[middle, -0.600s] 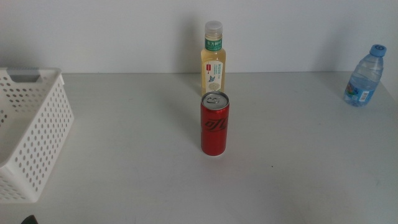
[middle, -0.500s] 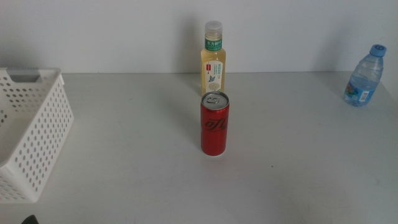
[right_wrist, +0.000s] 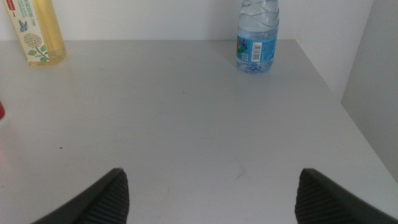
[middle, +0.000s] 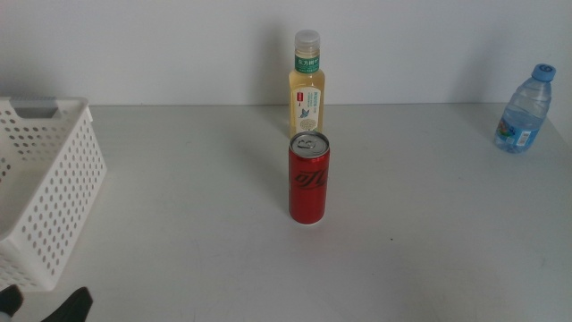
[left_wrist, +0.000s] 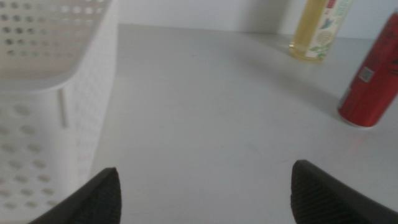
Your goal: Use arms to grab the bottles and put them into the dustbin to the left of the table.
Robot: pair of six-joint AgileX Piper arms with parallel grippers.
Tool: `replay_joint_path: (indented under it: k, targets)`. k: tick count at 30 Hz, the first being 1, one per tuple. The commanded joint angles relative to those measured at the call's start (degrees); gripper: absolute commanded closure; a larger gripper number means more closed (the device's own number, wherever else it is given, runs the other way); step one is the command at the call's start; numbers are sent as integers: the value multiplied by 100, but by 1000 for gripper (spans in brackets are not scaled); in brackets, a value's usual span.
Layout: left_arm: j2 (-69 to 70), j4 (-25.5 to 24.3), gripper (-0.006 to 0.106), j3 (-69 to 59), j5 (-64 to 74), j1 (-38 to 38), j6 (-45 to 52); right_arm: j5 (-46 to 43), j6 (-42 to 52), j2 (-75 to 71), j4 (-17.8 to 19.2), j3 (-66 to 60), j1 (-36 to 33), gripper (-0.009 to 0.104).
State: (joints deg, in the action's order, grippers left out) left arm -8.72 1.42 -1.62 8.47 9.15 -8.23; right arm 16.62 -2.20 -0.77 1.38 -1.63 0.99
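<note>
A slim red can (middle: 308, 177) stands upright at the middle of the grey table (middle: 197, 224). Behind it is the yellow tea bottle (middle: 307, 85) with a green-white label. Far right stands a small clear water bottle (middle: 522, 109) with a blue cap. The white perforated dustbin (middle: 36, 192) sits at the left edge. My left gripper (middle: 49, 309) shows its tips at the bottom left, open and empty, beside the dustbin (left_wrist: 50, 93), with the can (left_wrist: 372, 81) ahead. My right gripper (right_wrist: 208, 199) is open and empty, the water bottle (right_wrist: 257, 34) beyond it.
A white wall rises behind the table. The table's right edge (right_wrist: 348, 106) runs close past the water bottle. The tea bottle (right_wrist: 34, 34) and a sliver of the can show at the side of the right wrist view.
The left gripper's tips have risen into the middle view at the bottom left. The bottles and the dustbin have not moved.
</note>
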Motion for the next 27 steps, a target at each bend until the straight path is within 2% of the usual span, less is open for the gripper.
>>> replay_joint_path:
  k: [1,12,20,27]
  targets:
    - [-774,62,7,1,-1302,449,-9,-415,53,-125,66,57,50,20]
    - [-4651,-47,7,-13,-5853,2311,229,-415,53,-125,66,57,50,20]
    - [-6530,-20,7,-23,-8335,2511,229,-415,53,-125,66,57,50,20]
    - [-7065,-20,7,-26,-8381,2511,147,-415,53,-125,66,57,50,20]
